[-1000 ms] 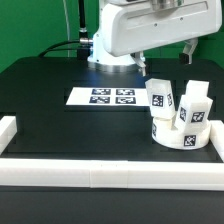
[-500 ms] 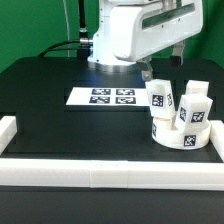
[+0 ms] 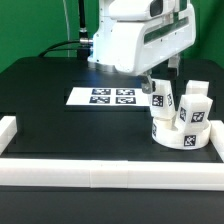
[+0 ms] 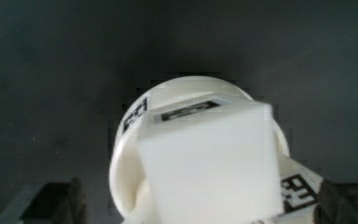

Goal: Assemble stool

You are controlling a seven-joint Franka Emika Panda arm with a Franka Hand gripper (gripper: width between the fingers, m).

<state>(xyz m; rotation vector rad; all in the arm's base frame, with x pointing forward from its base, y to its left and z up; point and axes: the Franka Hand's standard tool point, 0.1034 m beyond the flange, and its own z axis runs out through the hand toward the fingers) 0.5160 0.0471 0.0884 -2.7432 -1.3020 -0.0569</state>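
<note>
Seat (image 3: 181, 132) on table (image 3: 60, 110), below my end effector (image 4: 194, 205), legs (image 3: 162, 97) standing in it. Fingers (image 4: 51, 200) apart, straddling nearest leg (image 4: 202, 150), empty. Risk: off-centre descent, fingertip clips leg top, topples it into neighbours. Hidden: fingertips behind wrist body in exterior view; leg's lower part, seating unclear.

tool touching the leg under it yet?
Apart. In the wrist view, the tool has its fingertips spread wide on either side of the white plastic blocky leg, with dark gaps showing between each fingertip and the leg.
</note>
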